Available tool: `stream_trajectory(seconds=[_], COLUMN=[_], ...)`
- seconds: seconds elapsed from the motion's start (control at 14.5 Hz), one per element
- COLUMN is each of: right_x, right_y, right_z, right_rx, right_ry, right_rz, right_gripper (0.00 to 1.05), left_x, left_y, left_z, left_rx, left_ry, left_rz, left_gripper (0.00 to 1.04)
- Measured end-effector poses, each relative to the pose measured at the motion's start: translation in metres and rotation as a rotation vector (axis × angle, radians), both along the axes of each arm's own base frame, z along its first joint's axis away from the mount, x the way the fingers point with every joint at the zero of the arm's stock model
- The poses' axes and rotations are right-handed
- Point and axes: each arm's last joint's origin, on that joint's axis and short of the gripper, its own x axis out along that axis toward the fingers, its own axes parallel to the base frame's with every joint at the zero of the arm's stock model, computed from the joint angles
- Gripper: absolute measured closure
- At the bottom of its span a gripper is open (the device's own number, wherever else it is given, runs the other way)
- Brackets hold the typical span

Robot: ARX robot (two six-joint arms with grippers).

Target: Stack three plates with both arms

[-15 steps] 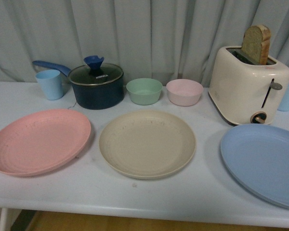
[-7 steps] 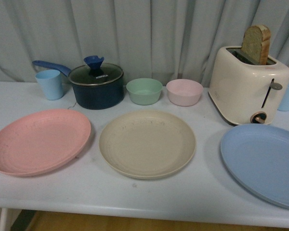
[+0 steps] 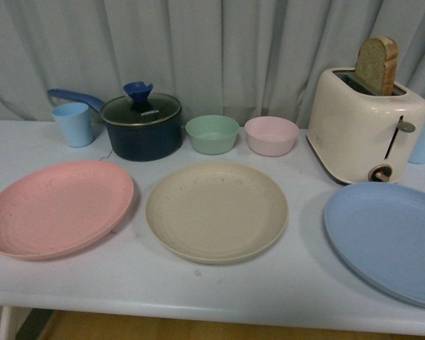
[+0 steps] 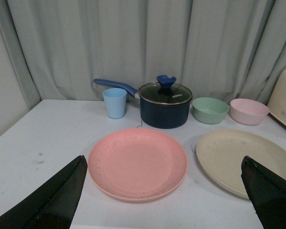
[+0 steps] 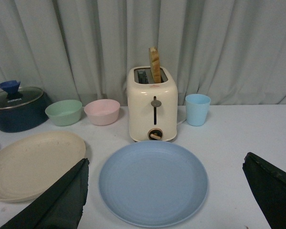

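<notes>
Three plates lie side by side on the white table: the pink plate at the left, the beige plate in the middle, the blue plate at the right. No arm shows in the front view. My left gripper is open and empty, raised in front of the pink plate, with the beige plate beside it. My right gripper is open and empty, raised in front of the blue plate; the beige plate lies beside it.
Along the back stand a light blue cup, a dark blue lidded saucepan, a small green bowl, a small pink bowl, a cream toaster with a bread slice, and another blue cup. Grey curtain behind.
</notes>
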Motion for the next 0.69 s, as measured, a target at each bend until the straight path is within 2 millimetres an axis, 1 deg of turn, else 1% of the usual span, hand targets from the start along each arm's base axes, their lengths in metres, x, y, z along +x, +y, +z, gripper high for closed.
stream_trajectory(seconds=[0.69], right_x=[0.0], right_y=[0.0], right_z=[0.0], right_rx=[0.0], right_ry=[0.0], right_rz=[0.0], right_gripper=[0.06], left_x=[0.0], left_y=[0.0], left_z=[0.0], left_rx=[0.0], left_ry=[0.0], left_rz=[0.0], left_gripper=[0.07])
